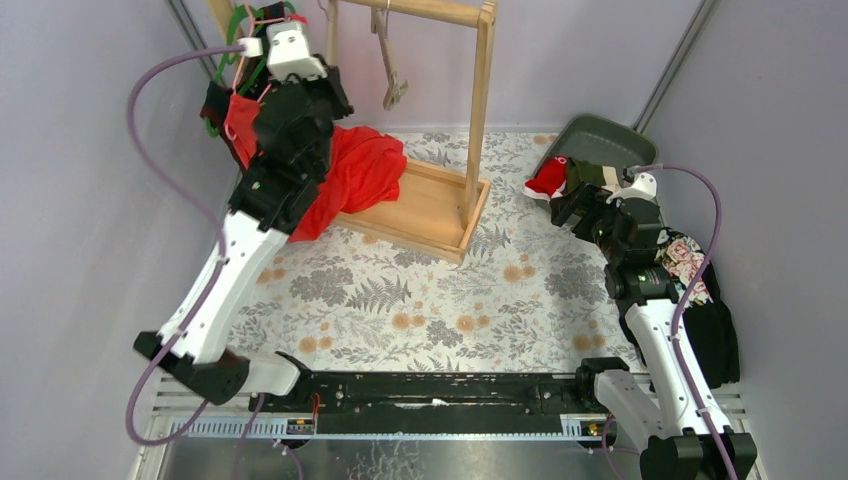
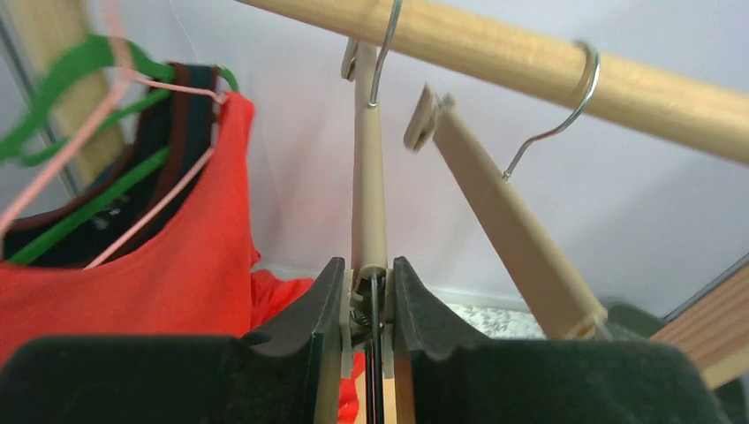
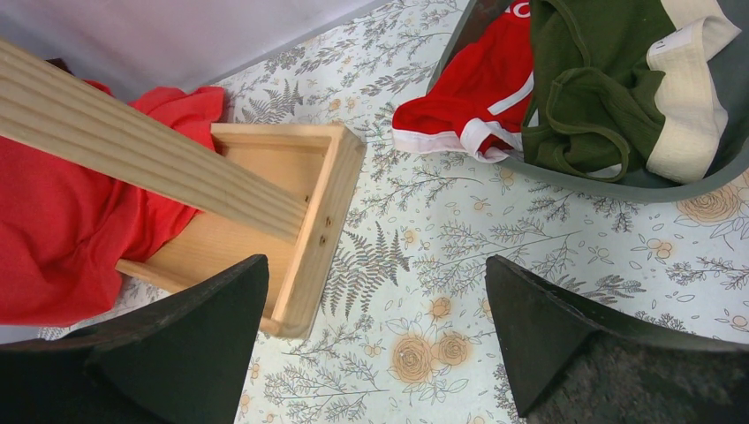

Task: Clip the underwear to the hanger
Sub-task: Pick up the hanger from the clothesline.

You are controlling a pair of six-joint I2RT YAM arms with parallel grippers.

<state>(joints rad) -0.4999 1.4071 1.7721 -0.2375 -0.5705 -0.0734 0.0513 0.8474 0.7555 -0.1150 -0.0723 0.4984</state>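
Observation:
A beige clip hanger [image 2: 368,177] hangs by its wire hook from the wooden rail [image 2: 530,66]. My left gripper [image 2: 368,283] is shut on the clip at its lower end, which is squeezed between both fingers. The underwear lies in a grey tray [image 3: 618,181] at the back right: red briefs [image 3: 468,97] spilling over the rim and olive green briefs [image 3: 618,97] with a cream waistband. My right gripper [image 3: 375,300] is open over the floral mat just in front of the tray, holding nothing. In the top view the red briefs [image 1: 548,178] lie right beside it.
A second beige hanger [image 2: 503,230] hangs tilted to the right of the held one. A red tank top [image 2: 159,256] hangs on a pink hanger at left. The wooden rack base [image 3: 300,177] sits left of my right gripper. A black floral cloth [image 1: 690,265] lies at the right edge.

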